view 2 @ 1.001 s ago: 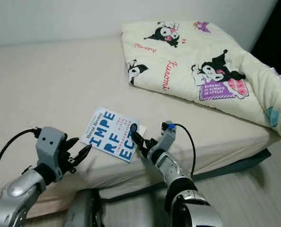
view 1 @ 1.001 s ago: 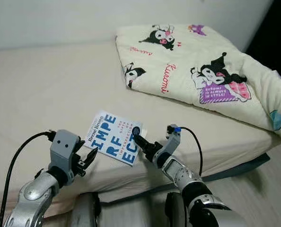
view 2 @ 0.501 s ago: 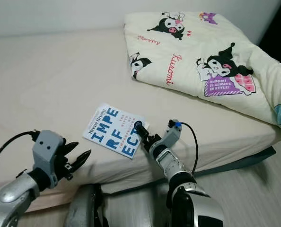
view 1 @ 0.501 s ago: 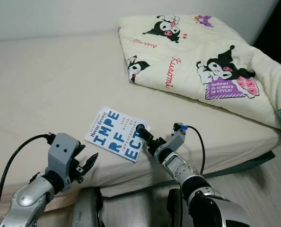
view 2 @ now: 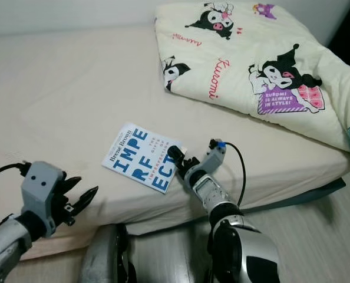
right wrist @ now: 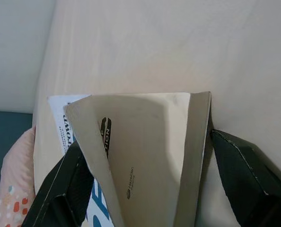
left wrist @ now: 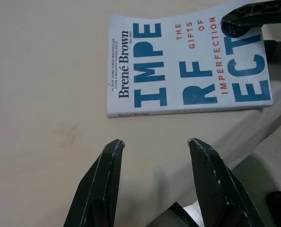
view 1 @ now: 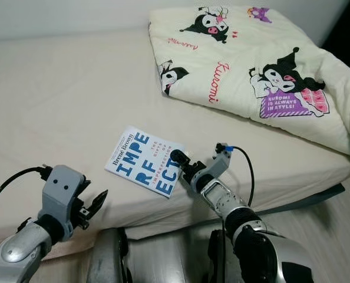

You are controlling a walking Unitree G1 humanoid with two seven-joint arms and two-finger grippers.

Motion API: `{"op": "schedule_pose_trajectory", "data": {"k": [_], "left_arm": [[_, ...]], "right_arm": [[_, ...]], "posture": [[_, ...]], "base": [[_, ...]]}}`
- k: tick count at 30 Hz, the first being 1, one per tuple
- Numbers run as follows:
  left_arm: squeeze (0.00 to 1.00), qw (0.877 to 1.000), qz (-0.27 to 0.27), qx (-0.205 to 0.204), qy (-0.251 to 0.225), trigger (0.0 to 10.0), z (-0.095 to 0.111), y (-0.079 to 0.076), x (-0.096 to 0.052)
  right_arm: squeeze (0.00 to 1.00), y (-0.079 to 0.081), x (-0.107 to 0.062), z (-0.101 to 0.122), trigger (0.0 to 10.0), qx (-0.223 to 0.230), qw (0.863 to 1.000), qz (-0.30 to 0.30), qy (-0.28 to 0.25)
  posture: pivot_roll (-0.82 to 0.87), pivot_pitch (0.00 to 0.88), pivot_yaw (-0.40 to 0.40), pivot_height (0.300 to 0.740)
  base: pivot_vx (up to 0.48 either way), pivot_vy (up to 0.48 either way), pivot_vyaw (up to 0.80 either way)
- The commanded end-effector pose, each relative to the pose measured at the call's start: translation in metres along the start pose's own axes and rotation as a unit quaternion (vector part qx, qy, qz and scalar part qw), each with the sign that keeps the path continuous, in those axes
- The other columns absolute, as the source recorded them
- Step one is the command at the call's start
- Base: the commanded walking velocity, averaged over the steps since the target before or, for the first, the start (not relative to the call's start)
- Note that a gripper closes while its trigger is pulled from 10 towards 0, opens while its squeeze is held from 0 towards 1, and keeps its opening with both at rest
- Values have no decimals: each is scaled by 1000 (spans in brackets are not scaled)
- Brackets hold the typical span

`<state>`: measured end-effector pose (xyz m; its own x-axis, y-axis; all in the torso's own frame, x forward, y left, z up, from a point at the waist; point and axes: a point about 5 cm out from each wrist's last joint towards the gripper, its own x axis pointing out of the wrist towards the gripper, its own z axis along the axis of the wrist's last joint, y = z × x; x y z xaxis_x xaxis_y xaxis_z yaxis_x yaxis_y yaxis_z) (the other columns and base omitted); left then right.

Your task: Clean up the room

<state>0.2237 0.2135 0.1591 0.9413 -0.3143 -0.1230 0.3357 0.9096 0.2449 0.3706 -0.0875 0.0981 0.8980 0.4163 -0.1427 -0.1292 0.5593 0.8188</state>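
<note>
on the bed (view 1: 57,106), right gripper (view 1: 182,164) open at book (view 1: 144,160) corner, not yet lifted; left gripper (left wrist: 154,156) spread wide, empty; folded blanket (view 1: 251,76) already tidy.

A book (view 1: 145,160) lies flat on the bed (view 1: 57,106), close to the near edge and about midway across. The right gripper (view 1: 181,162) is at the book's right corner, touching it, while the left gripper (view 1: 92,203) hangs over the bed's near edge, to the left of the book and apart from it. A folded blanket (view 1: 246,65) lies on the far right of the bed, well apart from the book.
</note>
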Motion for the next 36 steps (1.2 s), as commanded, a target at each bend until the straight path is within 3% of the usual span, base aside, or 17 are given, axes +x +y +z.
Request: {"op": "schedule_pose_trajectory", "data": {"k": [1,12,13,16,17,18,19,36], "left_arm": [[0,1000,0,-1,15,10000,-4,0,-4],[0,1000,3,-7,21,10000,-3,-4,-6],[0,1000,5,-7,21,10000,-3,-4,-6],[0,1000,6,-7,22,10000,-3,-3,-6],[0,1000,7,-7,21,10000,-3,-3,-5],[0,1000,7,-7,21,10000,-3,-3,-5],[0,1000,8,-7,20,10000,-2,-3,-5],[0,1000,20,-6,11,10000,1,-3,1]], "right_arm": [[0,-4,-2,-13,10000,20,999,-8,25],[0,6,1,-13,10000,48,998,41,31],[0,6,1,-13,5098,49,997,42,31],[0,6,1,-13,5098,50,997,44,31],[0,5,0,-13,1373,50,997,43,31],[0,5,0,-13,1373,50,997,43,31],[0,4,0,-13,0,50,997,42,31],[0,-1,-2,-9,0,49,998,38,20]], "posture": [[315,352,-30,571],[323,357,-22,571],[323,358,-21,571],[323,358,-21,571],[324,359,-20,571],[324,359,-20,571],[327,358,-18,571],[331,334,-22,571]], "base": [[0,0,0],[0,0,0],[0,0,0],[0,0,0],[0,0,0],[0,0,0],[0,0,0],[0,0,0]]}}
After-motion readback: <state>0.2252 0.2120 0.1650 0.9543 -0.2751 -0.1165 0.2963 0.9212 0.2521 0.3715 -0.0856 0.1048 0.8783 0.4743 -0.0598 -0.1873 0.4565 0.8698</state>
